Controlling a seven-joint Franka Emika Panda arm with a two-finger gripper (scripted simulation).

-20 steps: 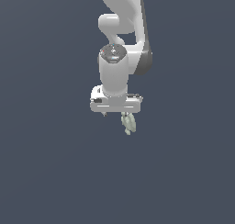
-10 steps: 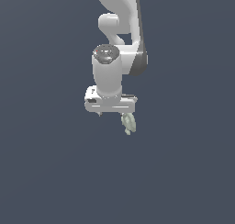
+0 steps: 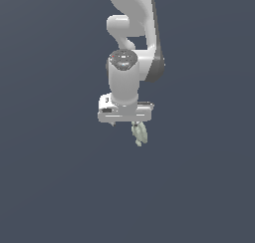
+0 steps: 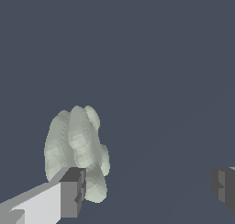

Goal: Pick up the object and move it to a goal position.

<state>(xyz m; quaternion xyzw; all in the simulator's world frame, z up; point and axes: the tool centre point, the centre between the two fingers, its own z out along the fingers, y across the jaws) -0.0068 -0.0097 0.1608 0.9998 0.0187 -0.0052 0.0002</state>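
Gripper (image 3: pixel 135 130) jaws stand wide apart in the wrist view: one fingertip (image 4: pixel 72 192) touches the object (image 4: pixel 77 150), the other sits well clear on the opposite side. Nothing pinches the item; whether it is truly secured cannot be told. Exterior view shows the object (image 3: pixel 140 134) resting just beneath the hand, toward that view's right end of it. Advice: close both fingers squarely before travelling. No goal marker, no obstacle visible; only plain grey background.
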